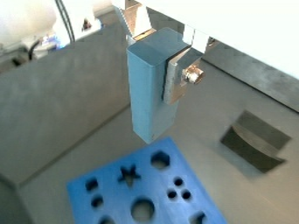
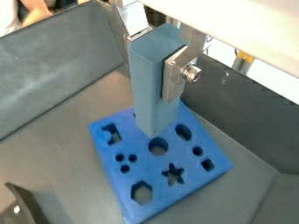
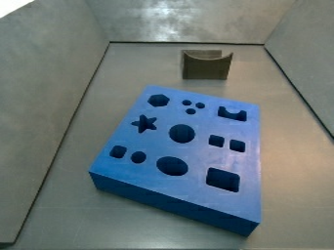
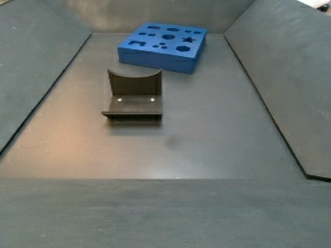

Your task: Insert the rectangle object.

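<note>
My gripper (image 1: 158, 61) is shut on a long blue-grey rectangular bar (image 1: 149, 92), the rectangle object, and holds it upright. It also shows in a wrist view (image 2: 152, 96), with the gripper (image 2: 158, 66) clamping its upper part. A silver finger plate (image 1: 181, 77) with a bolt presses one side; the opposite finger is mostly hidden. The bar's lower end hangs above the blue board (image 2: 146, 171) with shaped holes, apart from it. The board shows in a wrist view (image 1: 158, 184) and in both side views (image 3: 196, 151) (image 4: 162, 53). The gripper and bar are out of both side views.
The dark fixture (image 4: 134, 95) stands on the grey floor apart from the board; it shows in the remaining views too (image 3: 205, 63) (image 1: 254, 140) (image 2: 24, 206). Sloping grey walls (image 3: 78, 88) enclose the floor on all sides.
</note>
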You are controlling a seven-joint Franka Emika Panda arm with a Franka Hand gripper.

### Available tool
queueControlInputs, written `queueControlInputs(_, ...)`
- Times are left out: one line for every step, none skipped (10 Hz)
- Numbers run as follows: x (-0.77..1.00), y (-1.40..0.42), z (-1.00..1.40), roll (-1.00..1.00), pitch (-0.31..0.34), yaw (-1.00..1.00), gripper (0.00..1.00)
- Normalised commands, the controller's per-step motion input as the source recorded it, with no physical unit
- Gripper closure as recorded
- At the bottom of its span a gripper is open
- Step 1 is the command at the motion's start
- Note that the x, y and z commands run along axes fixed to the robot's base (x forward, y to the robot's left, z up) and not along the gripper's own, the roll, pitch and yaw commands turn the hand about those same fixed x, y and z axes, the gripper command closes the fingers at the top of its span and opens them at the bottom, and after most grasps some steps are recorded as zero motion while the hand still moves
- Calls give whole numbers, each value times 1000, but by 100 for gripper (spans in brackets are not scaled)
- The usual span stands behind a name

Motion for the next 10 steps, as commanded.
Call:
queueControlInputs(-436, 414, -481, -4, 85, -255, 100)
queueControlInputs(-310, 264, -280, -40, -9, -178, 100)
queueControlInputs(-241, 181, -183, -54, -35, -135, 100)
queueControlInputs(490, -222, 525, -41, 34, 16, 100)
queueControlInputs(522, -263, 542, -39, 77, 62, 100)
queueControlInputs(392, -194, 357, 4, 160, 53, 100)
queueControlInputs(256, -124, 157, 35, 161, 29, 100)
queueControlInputs(169, -81, 104, 44, 131, 22, 100)
queueControlInputs(0, -89, -186, -31, -24, -1000, 100)
queueControlInputs(0, -89, -186, -33, -26, -1000, 100)
